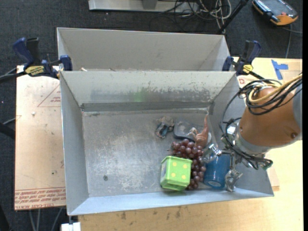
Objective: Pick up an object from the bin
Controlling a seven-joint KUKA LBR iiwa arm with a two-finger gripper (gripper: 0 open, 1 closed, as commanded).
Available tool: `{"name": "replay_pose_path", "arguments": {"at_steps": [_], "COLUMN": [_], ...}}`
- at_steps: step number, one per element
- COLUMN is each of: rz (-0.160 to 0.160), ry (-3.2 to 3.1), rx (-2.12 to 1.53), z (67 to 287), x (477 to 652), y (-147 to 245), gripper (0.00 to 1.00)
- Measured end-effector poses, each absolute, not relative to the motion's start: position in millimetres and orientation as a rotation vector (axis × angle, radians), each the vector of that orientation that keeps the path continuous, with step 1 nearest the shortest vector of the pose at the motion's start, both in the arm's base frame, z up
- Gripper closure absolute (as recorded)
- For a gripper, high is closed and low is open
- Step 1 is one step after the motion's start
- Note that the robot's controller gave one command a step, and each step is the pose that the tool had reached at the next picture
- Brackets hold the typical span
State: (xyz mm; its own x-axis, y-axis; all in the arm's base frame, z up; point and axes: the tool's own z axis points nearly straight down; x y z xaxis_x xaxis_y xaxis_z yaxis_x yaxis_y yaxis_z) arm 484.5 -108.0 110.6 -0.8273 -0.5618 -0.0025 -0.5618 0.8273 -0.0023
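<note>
Dark floor (48, 13), strewn with cables, lies behind two grey metal bins (120, 153); the nearer one's contents are all gathered in the corner under the gripper (222, 167). Contents: one blue cup (216, 173), lying between the jaws, which stand apart with one finger on either side of it; one bunch of dark purple grapes (188, 150), touching the cup on the side away from the arm; one green die with yellow pips (176, 173), just beyond the grapes. Further from the jaws, toward the back wall: one pink piece (203, 134) and small grey-blue bits (164, 127), kind not discernible.
</note>
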Motion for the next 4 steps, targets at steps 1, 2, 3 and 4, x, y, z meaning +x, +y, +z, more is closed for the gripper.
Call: {"name": "replay_pose_path", "arguments": {"at_steps": [1,2,3,4], "rz": [0.024,0.024,0.024,0.016], "ry": [2.863,2.863,2.861,2.85], "rx": [-1.324,-1.325,-1.325,-1.32], "z": [85,85,87,98], "x": [509.7,509.7,508.9,507.8], "y": [-114,-114,-113,-113], "gripper": [1.0,1.0,1.0,1.0]}}
